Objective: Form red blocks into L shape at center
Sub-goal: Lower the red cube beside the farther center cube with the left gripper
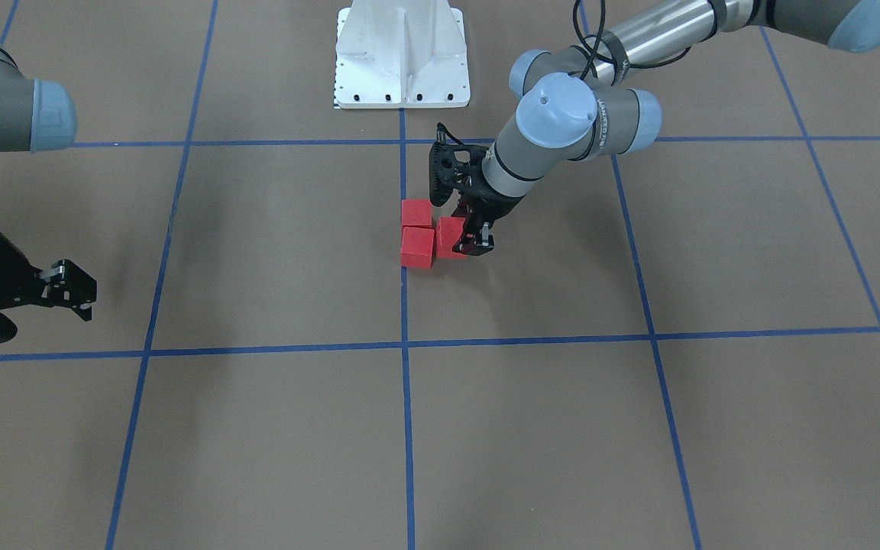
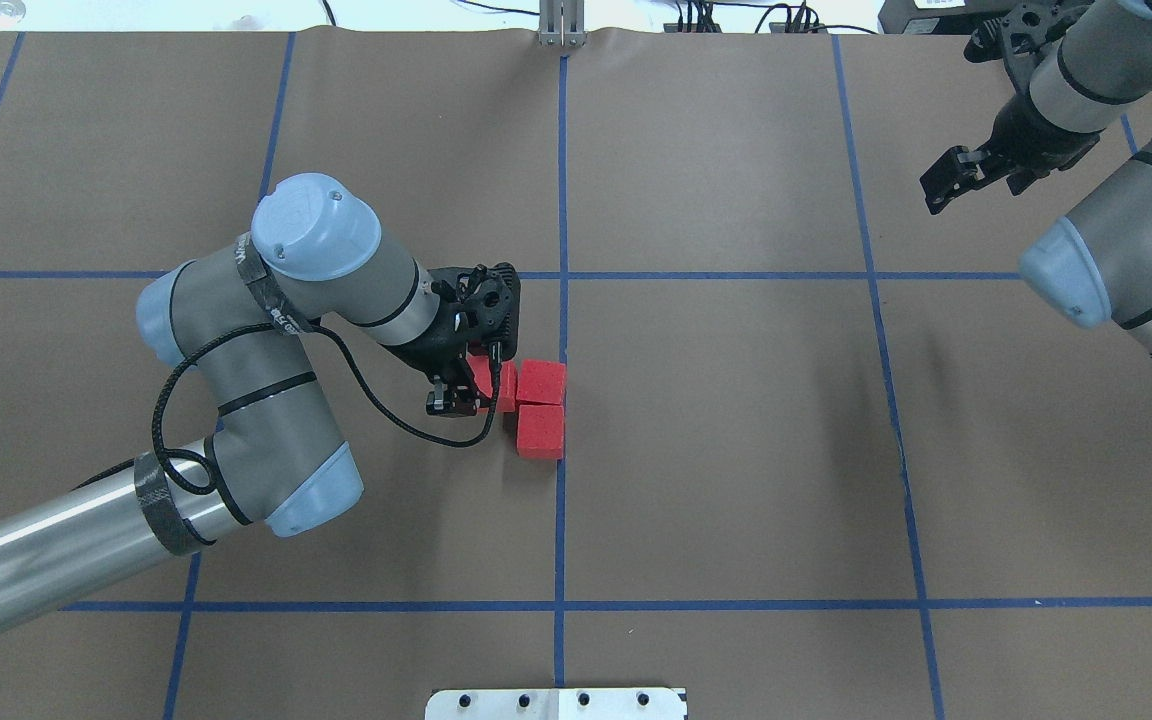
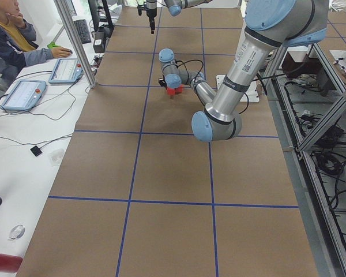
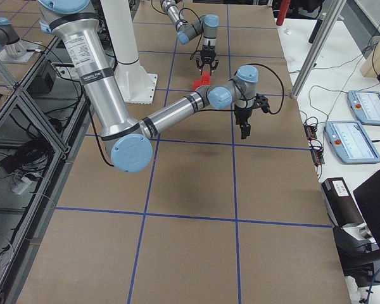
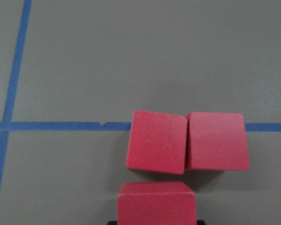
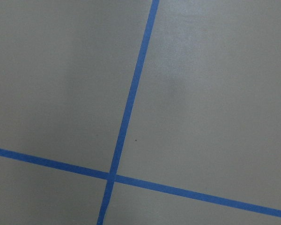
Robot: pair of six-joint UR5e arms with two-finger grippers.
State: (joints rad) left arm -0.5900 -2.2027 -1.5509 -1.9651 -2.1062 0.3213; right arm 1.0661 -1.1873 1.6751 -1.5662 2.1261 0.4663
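Note:
Two red blocks [image 2: 542, 381] [image 2: 540, 432] lie touching each other along the middle blue line of the center [image 2: 562, 320] of the brown grid surface. A third red block [image 2: 492, 386] sits beside the farther one, so the three make a corner; in the left wrist view it shows at the bottom edge [image 5: 157, 202], a thin gap from its neighbour [image 5: 157, 142]. My left gripper [image 2: 474, 378] reaches down over this third block and is shut on it. The right gripper [image 2: 948, 178] hangs open and holds nothing, far off at the table's right rear.
The white metal base [image 1: 402, 53] stands at the robot's edge on the middle line. A seated person [image 3: 11, 34] and control tablets [image 3: 23, 92] are beyond the far table side. Metal frame posts [image 4: 320, 38] stand along that side.

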